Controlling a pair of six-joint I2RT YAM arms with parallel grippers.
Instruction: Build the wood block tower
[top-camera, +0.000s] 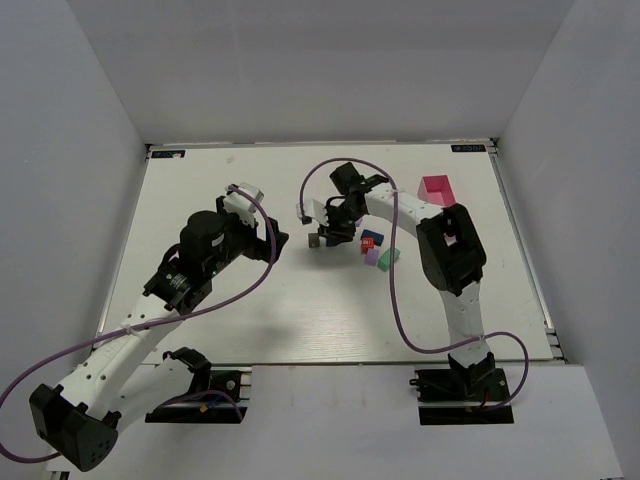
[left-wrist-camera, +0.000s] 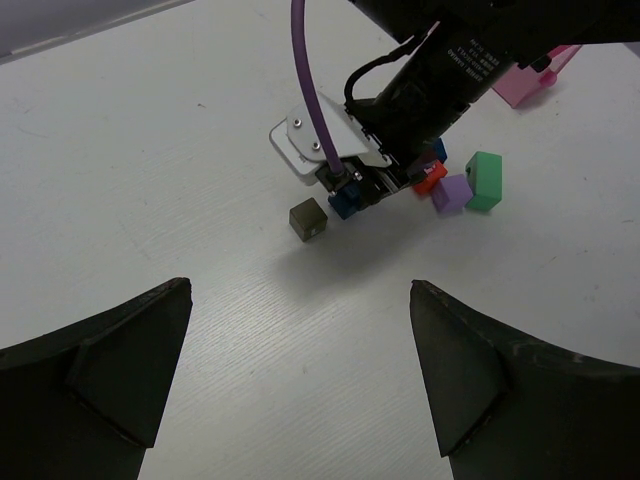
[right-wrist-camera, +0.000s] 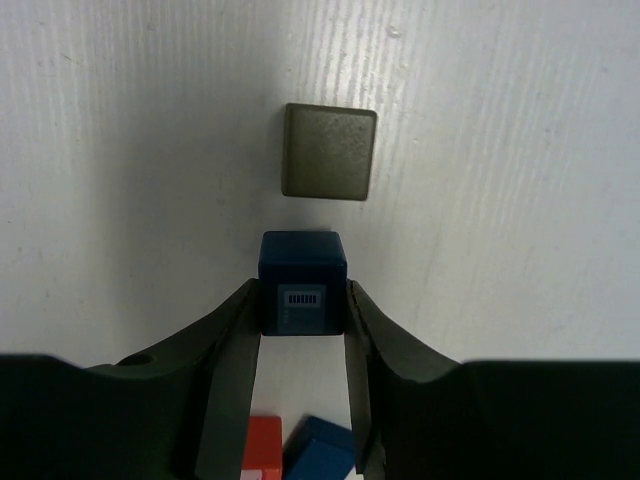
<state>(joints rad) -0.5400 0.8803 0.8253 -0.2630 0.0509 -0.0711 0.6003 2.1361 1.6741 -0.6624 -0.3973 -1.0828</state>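
The white table (top-camera: 300, 320) carries both arms. The left arm (top-camera: 150, 320) reaches from its near-left base toward the table centre, and the right arm (top-camera: 450, 260) rises from its near-right base and bends left over the centre. A pink tray (top-camera: 437, 189) stands at the far right, behind the right arm's elbow. The left gripper (left-wrist-camera: 300, 295) hangs above bare table with its jaws at full spread and nothing between them, pointing at the blocks. The right gripper (right-wrist-camera: 303, 300) points down at the table centre, jaws at a narrow setting and clamped on the two sides of a dark blue block (right-wrist-camera: 303, 275); whether this block touches the table cannot be told. The wood block tower (top-camera: 375, 248) is unstacked: its loose pieces lie at centre-right, near and to the left of the tray. A green block (left-wrist-camera: 485, 180) and a purple block (left-wrist-camera: 452, 192) lie side by side, with a red block (left-wrist-camera: 430, 178) and a second blue block (left-wrist-camera: 440, 150) partly hidden under the right wrist. A dark grey block (right-wrist-camera: 329, 152) sits alone on the table, just left of the held block and apart from it.
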